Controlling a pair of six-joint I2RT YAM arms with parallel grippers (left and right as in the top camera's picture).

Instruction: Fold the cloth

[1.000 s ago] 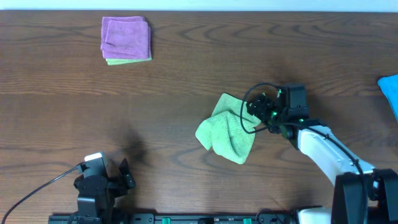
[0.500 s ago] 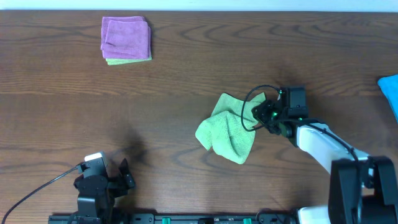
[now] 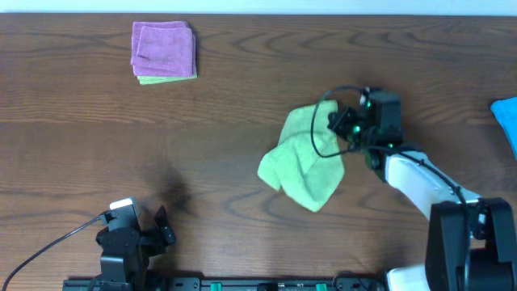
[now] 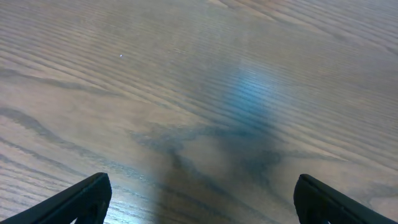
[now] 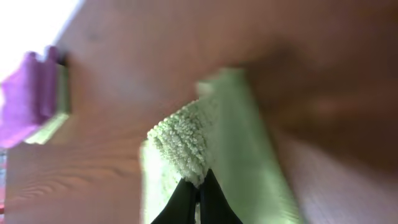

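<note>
The lime-green cloth (image 3: 303,158) lies crumpled right of the table's middle, its upper right part lifted. My right gripper (image 3: 335,125) is shut on that raised edge; in the right wrist view the two black fingers (image 5: 200,196) pinch a fluffy fold of the cloth (image 5: 186,146) while the rest hangs below. At the bottom left my left gripper (image 3: 166,230) stands open over bare wood, far from the cloth. Its two dark fingertips (image 4: 84,199) show at the lower corners of the left wrist view with nothing between them.
A folded purple cloth (image 3: 164,48) lies on a green one at the far left of the table; it also shows blurred in the right wrist view (image 5: 31,96). A bright blue cloth (image 3: 507,121) pokes in at the right edge.
My right gripper has shut on the cloth's right edge and lifted it up and back. The cloth's upper part has shifted slightly back. The left arm has stayed still.
</note>
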